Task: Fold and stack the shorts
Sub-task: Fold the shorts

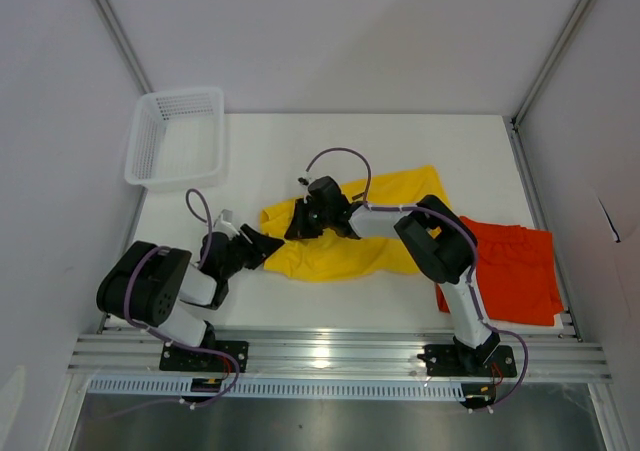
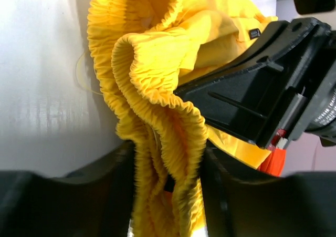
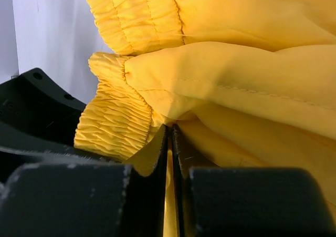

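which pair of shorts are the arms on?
The yellow shorts, mid-table, pinched at the waistband; the orange-red shorts lie flat, ungripped, at the right.

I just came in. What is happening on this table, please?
Two robot arms are working on the yellow shorts in the middle of the table. The right gripper is shut on a fold of the fabric beside the waistband, and the left gripper is closing on the bunched waistband. The orange shorts lie apart at the right. The white basket stands at the far left corner.
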Tool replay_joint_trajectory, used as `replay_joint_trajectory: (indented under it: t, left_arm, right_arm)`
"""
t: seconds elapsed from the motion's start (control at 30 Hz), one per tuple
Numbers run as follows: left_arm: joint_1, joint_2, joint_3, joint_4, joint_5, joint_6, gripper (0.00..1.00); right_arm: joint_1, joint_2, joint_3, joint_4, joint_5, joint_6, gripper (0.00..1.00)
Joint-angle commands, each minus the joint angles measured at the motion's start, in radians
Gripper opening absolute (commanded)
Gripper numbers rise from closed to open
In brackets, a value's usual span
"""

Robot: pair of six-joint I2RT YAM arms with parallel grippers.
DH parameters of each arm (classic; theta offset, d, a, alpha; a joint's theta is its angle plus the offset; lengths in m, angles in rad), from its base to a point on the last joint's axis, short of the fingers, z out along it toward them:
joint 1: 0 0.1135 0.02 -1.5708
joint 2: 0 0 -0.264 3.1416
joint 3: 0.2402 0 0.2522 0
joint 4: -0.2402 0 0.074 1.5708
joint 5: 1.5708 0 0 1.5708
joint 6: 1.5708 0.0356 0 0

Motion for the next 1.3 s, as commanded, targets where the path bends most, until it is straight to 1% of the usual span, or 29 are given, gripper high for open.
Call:
replay_joint_trajectory:
  t: [0.0,0.03,0.07,0.1,0.13,0.17,0.2,0.23,0.27,0.3,0.33,0.37,0.4,0.43,0.5,0.53,0.57,0.63,0.67,0.7,0.77,0.8,0.83,0.93,1.1,1.17,1.2,1.23,1.27]
  left_arm:
    - [-0.007,0.035,0.061,0.055,-0.045,0.012,0.45]
    - [-0.007,0.043,0.067,0.047,-0.048,0.015,0.36]
    - [-0.007,0.049,0.075,0.042,-0.053,0.015,0.31]
    - [-0.007,0.057,0.076,0.042,-0.054,0.018,0.28]
    - [-0.007,0.057,0.081,0.029,-0.059,0.026,0.21]
    - [-0.007,0.054,0.084,0.006,-0.068,0.031,0.18]
    - [-0.007,0.049,0.101,-0.017,-0.071,0.038,0.14]
    - [-0.007,0.034,0.104,-0.071,-0.076,0.057,0.07]
    - [-0.007,0.021,0.110,-0.109,-0.082,0.064,0.03]
    - [-0.007,0.006,0.133,-0.151,-0.096,0.075,0.00]
    - [-0.006,-0.029,0.142,-0.234,-0.105,0.097,0.00]
    - [-0.002,-0.049,0.145,-0.272,-0.113,0.106,0.00]
    - [0.004,-0.095,0.156,-0.350,-0.125,0.120,0.00]
    - [0.004,-0.118,0.161,-0.384,-0.130,0.129,0.00]
    - [0.013,-0.161,0.176,-0.453,-0.137,0.147,0.00]
    - [0.017,-0.178,0.187,-0.518,-0.142,0.164,0.00]
    - [0.031,-0.204,0.196,-0.548,-0.137,0.172,0.00]
    - [0.050,-0.215,0.205,-0.608,-0.124,0.189,0.00]
    - [0.068,-0.221,0.220,-0.626,-0.113,0.192,0.00]
    - [0.079,-0.224,0.227,-0.646,-0.113,0.193,0.00]
    - [0.096,-0.232,0.251,-0.723,-0.142,0.218,0.00]
    - [0.099,-0.242,0.277,-0.755,-0.162,0.229,0.00]
    - [0.099,-0.247,0.300,-0.821,-0.180,0.258,0.00]
    - [0.111,-0.272,0.363,-0.950,-0.251,0.302,0.00]
    - [0.232,-0.295,0.385,-1.002,-0.206,0.336,0.00]
    - [0.260,-0.298,0.392,-1.002,-0.232,0.339,0.00]
    - [0.264,-0.296,0.397,-1.042,-0.267,0.347,0.00]
    - [0.269,-0.293,0.408,-1.047,-0.284,0.350,0.00]
    - [0.284,-0.284,0.417,-1.050,-0.292,0.351,0.00]
  right_arm:
    - [0.036,0.051,-0.015,-0.070,-0.027,-0.006,0.07]
    - [0.036,0.047,-0.018,-0.065,-0.032,-0.004,0.07]
    - [0.035,0.043,-0.018,-0.062,-0.033,-0.004,0.08]
    - [0.035,0.039,-0.018,-0.057,-0.037,-0.006,0.13]
    - [0.030,0.034,-0.018,-0.056,-0.040,-0.007,0.17]
    - [0.026,0.018,-0.017,-0.056,-0.041,-0.007,0.28]
    - [0.021,0.010,-0.009,-0.059,-0.043,-0.011,0.36]
    - [0.018,0.001,0.000,-0.063,-0.044,-0.018,0.41]
    - [0.004,-0.015,0.014,-0.080,-0.043,-0.038,0.44]
    - [0.000,-0.022,0.050,-0.126,-0.038,-0.049,0.45]
    - [-0.007,-0.032,0.067,-0.157,-0.029,-0.064,0.45]
    - [-0.022,-0.042,0.078,-0.181,-0.021,-0.087,0.46]
    - [-0.036,-0.068,0.084,-0.204,-0.011,-0.098,0.45]
    - [-0.036,-0.081,0.083,-0.209,-0.004,-0.098,0.45]
    - [-0.063,-0.096,0.078,-0.220,-0.004,-0.104,0.42]
    - [-0.074,-0.098,0.068,-0.218,-0.017,-0.101,0.41]
    - [-0.088,-0.098,0.058,-0.209,-0.033,-0.100,0.42]
    - [-0.128,-0.116,0.031,-0.162,-0.091,-0.083,0.46]
    - [-0.140,-0.128,-0.003,-0.148,-0.099,-0.078,0.50]
    - [-0.161,-0.139,-0.014,-0.116,-0.106,-0.075,0.51]
    - [-0.178,-0.171,-0.023,-0.126,-0.106,-0.087,0.53]
    - [-0.188,-0.179,-0.020,-0.166,-0.101,-0.096,0.54]
    - [-0.206,-0.187,-0.018,-0.181,-0.096,-0.112,0.54]
    - [-0.241,-0.197,-0.024,-0.232,-0.069,-0.132,0.54]
    - [-0.275,-0.222,-0.116,-0.183,-0.107,-0.113,0.53]
    - [-0.292,-0.237,-0.169,-0.172,-0.119,-0.107,0.53]
    - [-0.298,-0.251,-0.185,-0.175,-0.124,-0.107,0.53]
    - [-0.307,-0.257,-0.217,-0.182,-0.124,-0.109,0.53]
    - [-0.323,-0.263,-0.235,-0.192,-0.126,-0.119,0.51]
